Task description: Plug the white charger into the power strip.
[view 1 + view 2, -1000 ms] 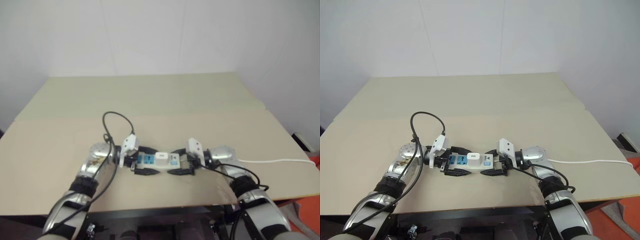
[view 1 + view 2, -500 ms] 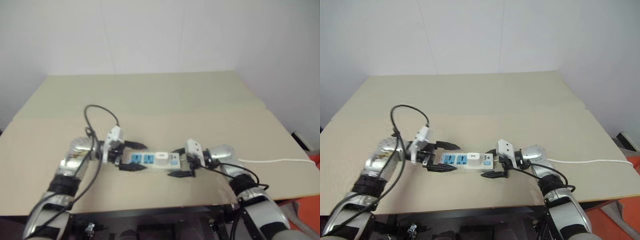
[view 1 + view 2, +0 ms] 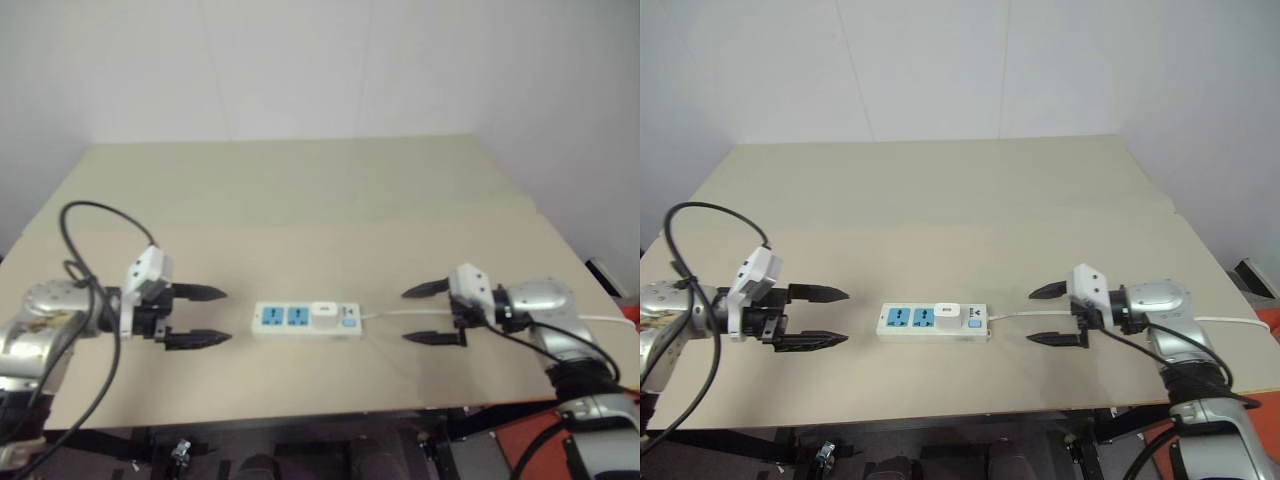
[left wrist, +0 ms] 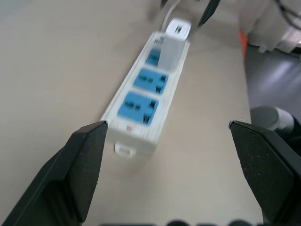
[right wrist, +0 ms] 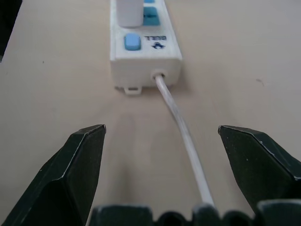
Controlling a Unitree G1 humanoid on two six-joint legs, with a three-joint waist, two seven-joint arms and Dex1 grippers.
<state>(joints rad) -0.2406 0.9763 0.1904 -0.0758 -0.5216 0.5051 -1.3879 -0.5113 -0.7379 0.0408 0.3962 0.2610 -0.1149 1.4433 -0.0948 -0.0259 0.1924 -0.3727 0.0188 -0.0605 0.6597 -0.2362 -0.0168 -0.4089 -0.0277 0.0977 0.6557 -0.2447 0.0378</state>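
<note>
A plain white wall stands behind a pale beige table (image 3: 970, 190), whose far half is a slightly greener shade than the near half.

The left gripper (image 3: 812, 316) hangs well above the table near its left edge, fingers spread wide with nothing between them, tips pointing toward the middle of the table. The right gripper (image 3: 1047, 314) mirrors it from the right side, also spread wide and empty, tips pointing back toward the left one. Neither touches anything.

Between the two, clear of both sets of fingertips, lies the power strip (image 3: 933, 322), flat on the table near the front edge and about midway along it. Its long axis runs left to right, parallel to that front edge. The two sockets toward the left gripper show bare blue faces. The white charger (image 3: 947, 314) stands upright in the third socket, the one nearest the right gripper, beside the strip's small blue switch (image 5: 132, 42).

The white cord (image 5: 184, 139) leaves the strip's right end, passes on the table under the right gripper's open fingers and runs on toward the table's right edge.
</note>
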